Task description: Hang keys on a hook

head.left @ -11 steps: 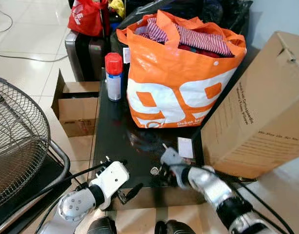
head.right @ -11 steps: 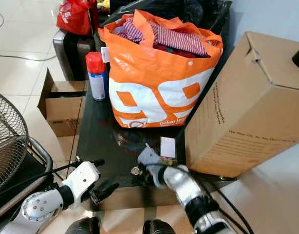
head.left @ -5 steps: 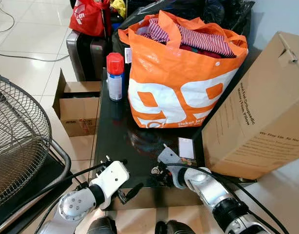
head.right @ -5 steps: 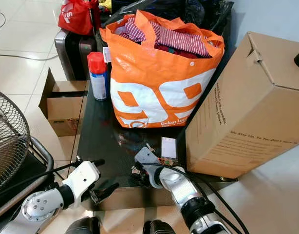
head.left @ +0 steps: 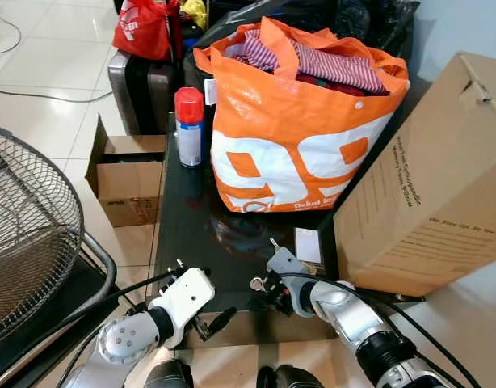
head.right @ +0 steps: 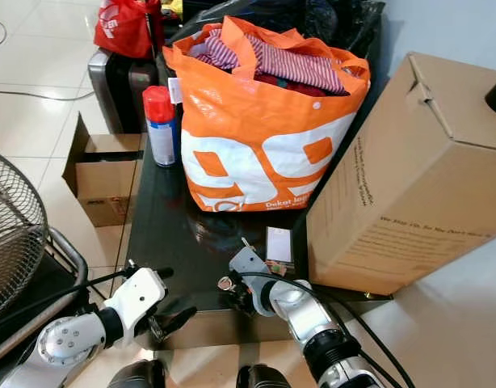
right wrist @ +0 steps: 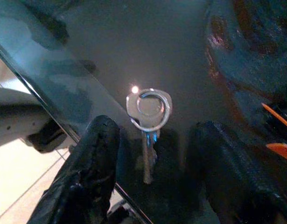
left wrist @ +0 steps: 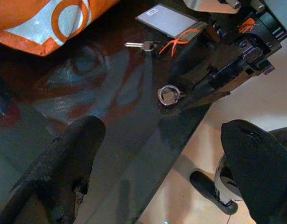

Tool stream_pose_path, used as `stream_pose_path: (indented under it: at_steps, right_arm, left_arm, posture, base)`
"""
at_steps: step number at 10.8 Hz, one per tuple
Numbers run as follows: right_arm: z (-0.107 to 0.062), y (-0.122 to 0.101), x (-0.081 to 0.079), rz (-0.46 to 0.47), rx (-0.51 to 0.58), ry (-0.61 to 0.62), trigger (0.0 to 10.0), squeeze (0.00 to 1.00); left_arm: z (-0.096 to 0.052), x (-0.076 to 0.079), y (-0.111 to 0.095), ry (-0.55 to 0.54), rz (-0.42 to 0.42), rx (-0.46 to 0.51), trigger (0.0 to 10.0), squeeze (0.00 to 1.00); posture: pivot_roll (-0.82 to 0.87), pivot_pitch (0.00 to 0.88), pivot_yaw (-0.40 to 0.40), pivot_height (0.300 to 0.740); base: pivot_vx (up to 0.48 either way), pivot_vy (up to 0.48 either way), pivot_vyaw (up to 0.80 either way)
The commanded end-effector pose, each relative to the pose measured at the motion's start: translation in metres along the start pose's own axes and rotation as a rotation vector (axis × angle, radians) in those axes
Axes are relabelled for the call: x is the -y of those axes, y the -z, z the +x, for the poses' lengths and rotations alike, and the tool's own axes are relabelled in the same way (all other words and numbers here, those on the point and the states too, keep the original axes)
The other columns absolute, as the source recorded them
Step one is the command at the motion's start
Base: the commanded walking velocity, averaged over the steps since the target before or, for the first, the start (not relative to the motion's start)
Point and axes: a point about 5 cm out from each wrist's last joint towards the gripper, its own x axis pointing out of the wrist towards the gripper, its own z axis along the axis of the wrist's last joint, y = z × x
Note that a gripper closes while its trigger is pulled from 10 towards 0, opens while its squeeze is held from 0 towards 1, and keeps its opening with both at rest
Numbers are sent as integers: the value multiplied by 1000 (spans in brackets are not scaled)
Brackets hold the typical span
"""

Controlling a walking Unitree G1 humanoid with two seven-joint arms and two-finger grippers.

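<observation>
While reaching low, right gripper (right wrist: 150,182) straddles the key (right wrist: 148,116), fingers apart.

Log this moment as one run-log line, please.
stage: reaching for key | right tool: open, fingers either side of key on black table | left tool: open, idle at table edge | hook: unseen
</observation>
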Motion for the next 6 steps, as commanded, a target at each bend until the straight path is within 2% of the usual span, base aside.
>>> stream_pose_path:
  at_steps: [1, 3, 6]
  right_arm:
    - [-1, 3, 2, 38, -1, 15, 9529, 0]
    - [4, 0, -4, 37, 6, 15, 10000, 0]
    - [9, -2, 0, 16, -12, 90, 10000, 0]
  left_arm:
    - [1, 5, -2, 26, 0, 1, 10000, 0]
    - [1, 4, -3, 27, -2, -4, 10000, 0]
    - [1, 4, -4, 27, -4, -13, 10000, 0]
  posture:
    - [21, 133, -134, 740]
    - [23, 142, -135, 740]
    - [28, 155, -136, 740]
  base:
    - [0, 0, 0]
    - [0, 0, 0]
    - [0, 0, 0]
